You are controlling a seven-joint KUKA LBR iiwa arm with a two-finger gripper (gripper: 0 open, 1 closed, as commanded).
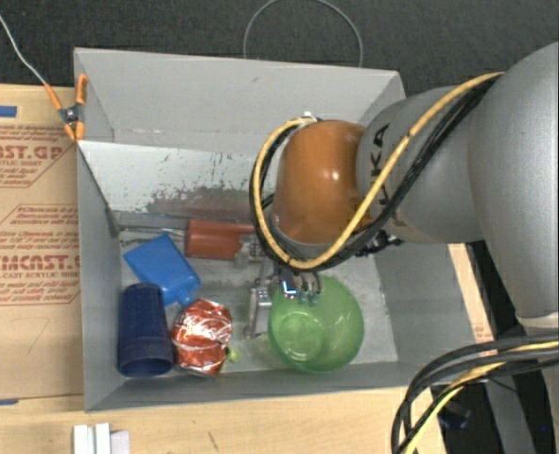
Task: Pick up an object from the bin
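Toward the near right of the grey metal bin, the gripper hangs low under the arm's orange wrist cover. The arm reaches in from the right, with yellow and black cables looped about the cover. The gripper stands at the left rim of a translucent green bowl, a round vessel sitting mouth-up on the bin floor close to the near wall. From my station I cannot tell whether the gripper touches that rim. I also cannot tell how far open it is, or whether it has hold of anything, because the wrist cover hides most of it from above. Just left of the gripper lies a crumpled red-and-silver foil wrapper, balled up on the floor, near the bowl but apart from it. Left again, beside the wrapper and seemingly touching it, a dark blue cup occupies the near left corner, its darker mouth turned toward the near wall. On the far side of the cup rests a lighter blue block, set askew, with one corner reaching toward the wrapper. Farther still, a reddish-brown cylinder lies lengthwise from left to right at the foot of the scuffed, sloping far wall, its right end close to the cabled wrist. These five things lie singly rather than heaped, the bowl being the one nearest the gripper.
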